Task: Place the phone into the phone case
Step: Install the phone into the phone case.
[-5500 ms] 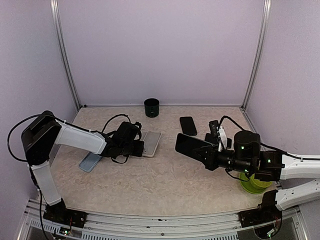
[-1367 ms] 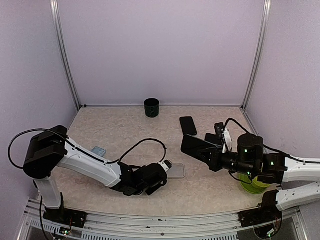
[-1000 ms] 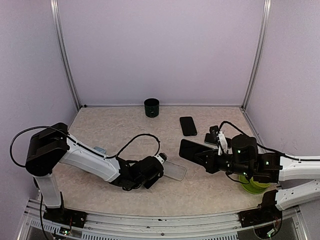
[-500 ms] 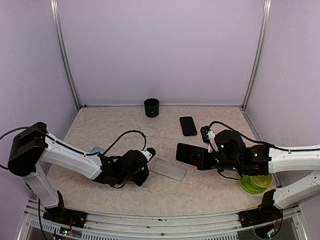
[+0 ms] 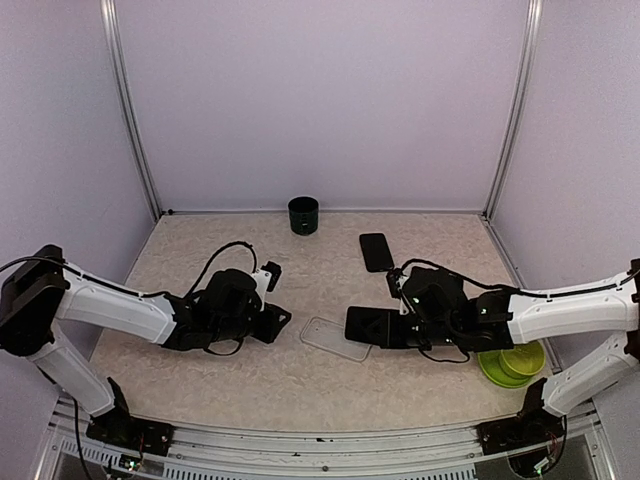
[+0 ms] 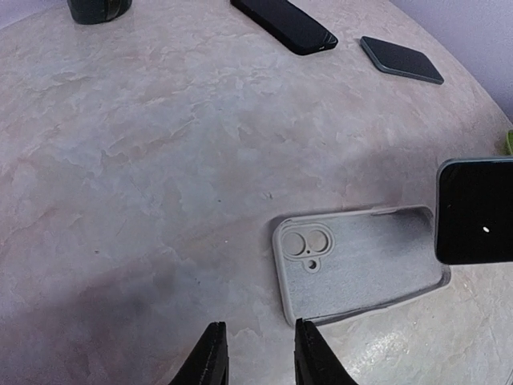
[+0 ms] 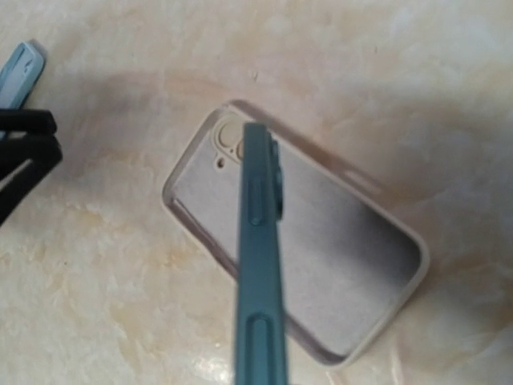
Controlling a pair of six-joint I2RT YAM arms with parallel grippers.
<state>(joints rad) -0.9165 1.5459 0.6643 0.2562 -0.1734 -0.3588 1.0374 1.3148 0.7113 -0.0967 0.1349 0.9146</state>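
The pale grey phone case (image 5: 335, 338) lies open side up on the table; it also shows in the left wrist view (image 6: 361, 261) and the right wrist view (image 7: 321, 265). My right gripper (image 5: 402, 326) is shut on the teal phone (image 5: 371, 326), holding it on edge just above the case's right end. The right wrist view shows the phone's edge (image 7: 260, 265) over the case; the fingers are out of frame there. My left gripper (image 6: 260, 357) is open and empty, just left of the case's camera-hole end and apart from it.
A black phone (image 5: 376, 251) lies behind the case, and a dark cup (image 5: 303, 214) stands at the back wall. A green bowl (image 5: 512, 362) sits at the right front. A light blue case (image 7: 18, 72) lies near the left arm. A second dark device (image 6: 401, 58) lies further right.
My left gripper has let go of the case and drawn back to the left. My right gripper has brought the phone left and down over the case.
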